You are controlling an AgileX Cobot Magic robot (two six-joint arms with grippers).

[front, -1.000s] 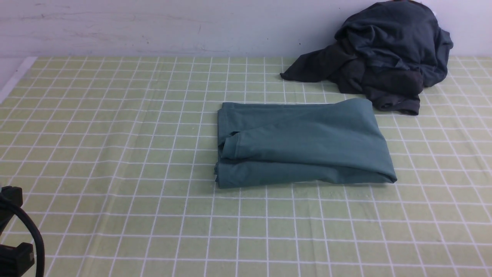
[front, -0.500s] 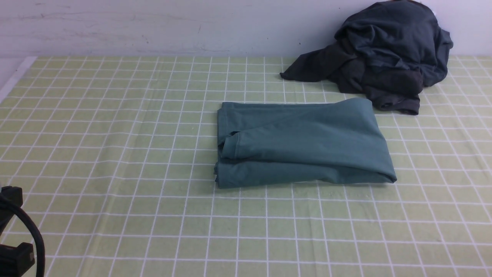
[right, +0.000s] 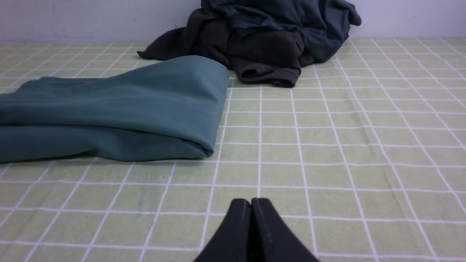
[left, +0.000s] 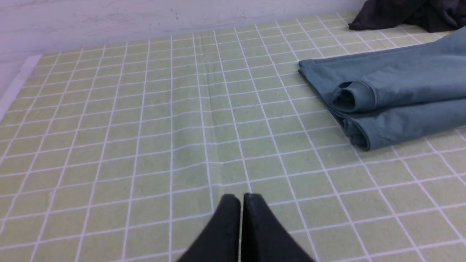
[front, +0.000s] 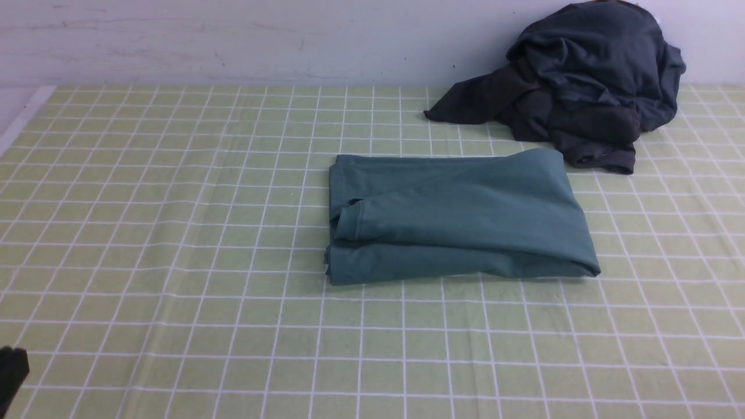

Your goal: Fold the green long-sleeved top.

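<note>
The green long-sleeved top lies folded into a neat rectangle in the middle of the table, a rolled cuff showing at its left end. It also shows in the right wrist view. My left gripper is shut and empty, high over the cloth well to the left of the top and nearer the front. My right gripper is shut and empty too, near the front edge, right of the top. In the front view only a dark bit of the left arm shows at the lower left corner.
A heap of dark charcoal-grey garments sits at the back right against the white wall, just behind the top's far right corner. The table wears a green cloth with a white grid.
The left arm's black cable and body have dropped almost out of the front view's lower left corner. The top and the dark heap have not moved.
</note>
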